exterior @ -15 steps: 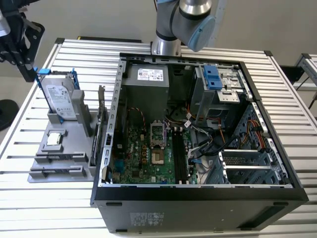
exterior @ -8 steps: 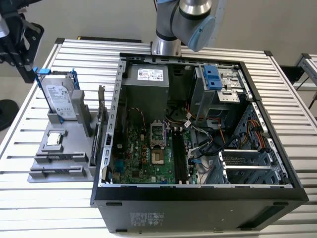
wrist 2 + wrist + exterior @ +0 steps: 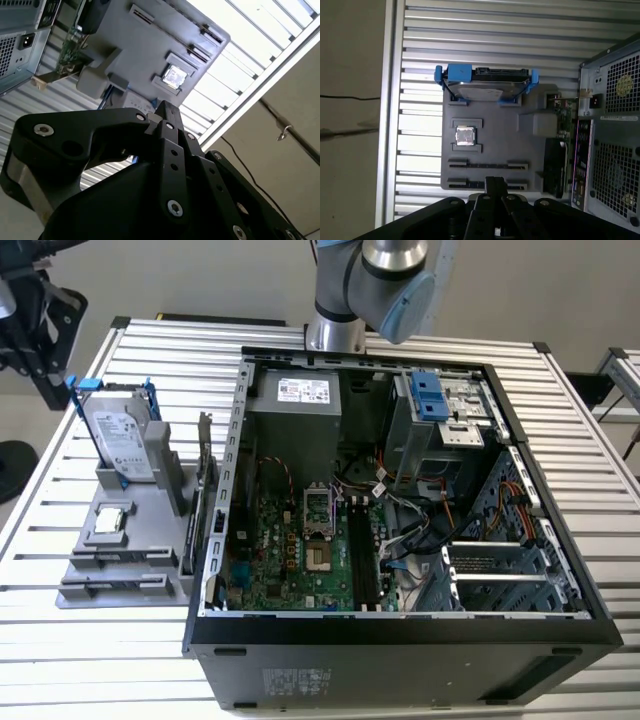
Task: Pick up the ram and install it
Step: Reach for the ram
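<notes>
My gripper (image 3: 495, 184) hangs high above the grey holder tray (image 3: 495, 125), its black fingers (image 3: 164, 111) pressed together with nothing between them. Right under the tips in the first wrist view run the tray's two long slots. Each slot shows a thin dark line (image 3: 470, 164), and I take this for the ram seen edge-on. I cannot tell which slot holds it. The open computer case (image 3: 215, 570) stands beside the tray, with the motherboard's long black memory slots (image 3: 365, 555) showing inside.
On the tray stand a silver hard drive (image 3: 120, 440) in a blue bracket and a square processor chip (image 3: 465, 135). A green card (image 3: 563, 120) stands upright between tray and case. The ribbed metal table's edge (image 3: 390, 125) lies just beyond the tray. The arm's base (image 3: 335, 325) stands behind the case.
</notes>
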